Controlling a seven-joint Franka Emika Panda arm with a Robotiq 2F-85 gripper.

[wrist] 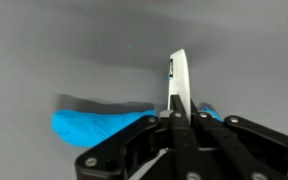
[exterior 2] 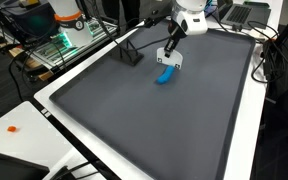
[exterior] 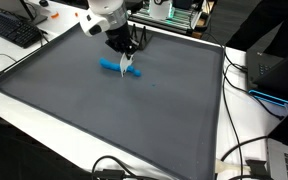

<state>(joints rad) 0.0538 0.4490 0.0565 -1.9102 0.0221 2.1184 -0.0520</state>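
Observation:
My gripper point(exterior: 125, 55) hangs over the far middle of a large grey mat point(exterior: 104, 120) and is shut on a thin white flat piece point(wrist: 178, 80). In the wrist view the piece stands upright between the closed fingers point(wrist: 180, 118). A bright blue object point(exterior: 109, 66) lies on the mat right beneath and beside the gripper. It also shows in an exterior view point(exterior 2: 165, 77) and in the wrist view point(wrist: 94, 125), partly hidden by the fingers. The white piece point(exterior 2: 170, 58) hangs just above the blue object; I cannot tell whether they touch.
A black keyboard point(exterior: 14, 30) lies beyond the mat's corner. A black box with cables point(exterior: 274, 65) sits beside the mat. A small black stand point(exterior 2: 130, 52) rests on the mat near the gripper. Green-lit equipment point(exterior 2: 69, 38) stands behind the mat's edge.

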